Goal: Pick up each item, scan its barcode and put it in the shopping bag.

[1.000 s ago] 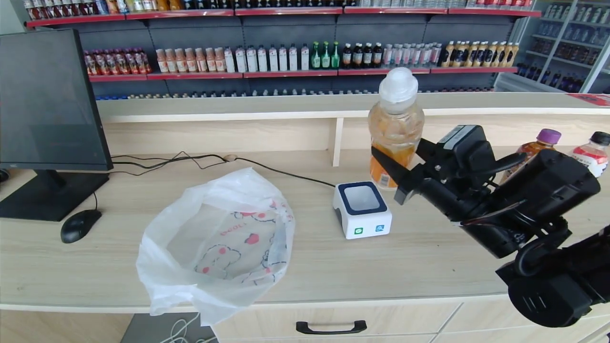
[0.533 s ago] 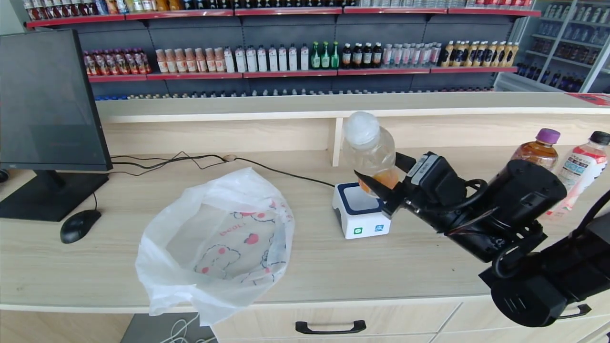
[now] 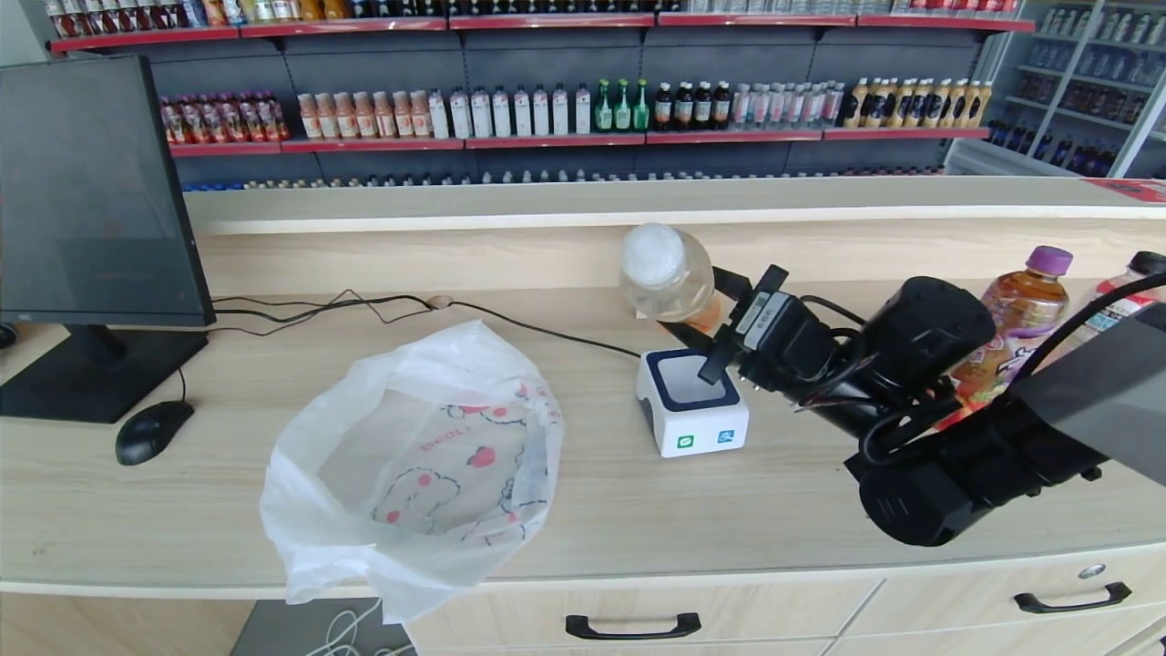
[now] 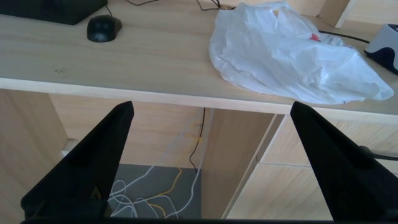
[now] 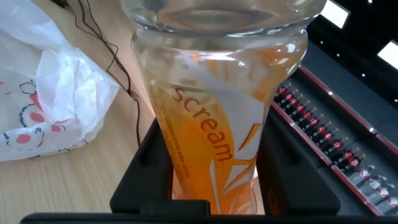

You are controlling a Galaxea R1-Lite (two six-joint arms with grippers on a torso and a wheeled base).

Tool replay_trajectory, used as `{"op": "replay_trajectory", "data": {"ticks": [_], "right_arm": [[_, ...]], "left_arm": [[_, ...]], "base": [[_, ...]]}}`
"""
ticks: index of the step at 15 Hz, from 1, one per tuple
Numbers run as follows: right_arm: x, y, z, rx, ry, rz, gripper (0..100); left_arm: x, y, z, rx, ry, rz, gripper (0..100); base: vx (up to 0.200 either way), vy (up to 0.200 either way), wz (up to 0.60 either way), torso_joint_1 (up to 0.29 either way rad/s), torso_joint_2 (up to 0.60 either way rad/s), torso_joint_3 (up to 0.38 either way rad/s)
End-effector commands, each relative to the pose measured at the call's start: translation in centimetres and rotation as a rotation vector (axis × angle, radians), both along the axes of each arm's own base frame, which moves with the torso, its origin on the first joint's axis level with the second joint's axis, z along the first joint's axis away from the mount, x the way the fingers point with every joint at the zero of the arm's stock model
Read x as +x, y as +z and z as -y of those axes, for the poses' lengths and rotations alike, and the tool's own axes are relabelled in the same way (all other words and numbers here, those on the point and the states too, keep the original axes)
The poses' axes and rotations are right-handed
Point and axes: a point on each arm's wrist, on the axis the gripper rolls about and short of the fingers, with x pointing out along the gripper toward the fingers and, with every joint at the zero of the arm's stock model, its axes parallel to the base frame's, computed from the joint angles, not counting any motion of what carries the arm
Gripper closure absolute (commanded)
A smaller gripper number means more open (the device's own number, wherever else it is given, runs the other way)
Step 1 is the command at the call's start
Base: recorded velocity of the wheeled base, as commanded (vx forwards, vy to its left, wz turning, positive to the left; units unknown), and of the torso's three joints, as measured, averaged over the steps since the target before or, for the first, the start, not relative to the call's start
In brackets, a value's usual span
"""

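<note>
Orange-labelled clear plastic bottle (image 3: 665, 273) with white cap: we log it held off the counter (image 3: 802, 497), tipped steeply so its cap end points toward the counter's left end, above the far side of the scanner. In the right wrist view, the bottle (image 5: 217, 124) runs straight out between the two black fingers (image 5: 149, 168).

Right gripper (image 3: 701, 323): clamped on the bottle's labelled lower body, one finger on each side.

White box scanner (image 3: 692, 405) with dark blue-rimmed window: we place it near the counter's middle, directly below the gripper's fingers and apart from them.

White translucent plastic shopping bag (image 3: 410, 465) with red-and-black cartoon print: it sits beside the scanner on its left, mouth open upward, and its lower folds hang over the counter's front edge.

Left gripper (image 4: 211, 162): fingers spread wide with nothing between them, held slightly higher than the counter top and facing the counter's front, with the bag (image 4: 292, 50) beyond it.

Amber bottle with purple cap (image 3: 1025, 301) and white-labelled bottle with black cap (image 3: 1125, 292): we note both standing at the counter's right end, behind the right arm.

Black monitor (image 3: 91, 182) and black mouse (image 3: 153, 430): at the counter's left end, with the mouse nearer the front edge.

Black cable (image 3: 364, 305): along the counter's back edge.

Shelves of bottles (image 3: 547, 109): behind the counter.
</note>
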Motion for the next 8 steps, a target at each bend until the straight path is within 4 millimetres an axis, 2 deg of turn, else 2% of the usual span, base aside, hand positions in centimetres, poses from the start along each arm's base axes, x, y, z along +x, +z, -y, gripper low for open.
{"op": "replay_trajectory", "data": {"ticks": [1,4,8], "right_arm": [[0.7,-0.9,0.2,-0.01,-0.014,-0.015,100],[0.7,-1.0,0.2,-0.021,-0.022,-0.006,100],[0.2,-2.9,1.1,-0.102,0.003,-0.03,100]], "left_arm": [[0.0,0.0,0.0,0.0,0.0,0.001,0],[0.0,0.0,0.0,0.0,0.0,0.001,0],[0.0,0.0,0.0,-0.002,0.002,0.003,0]], "base": [[0.0,0.0,0.0,0.0,0.0,0.0],[0.0,0.0,0.0,0.0,0.0,0.0],[0.0,0.0,0.0,0.0,0.0,0.0]]}}
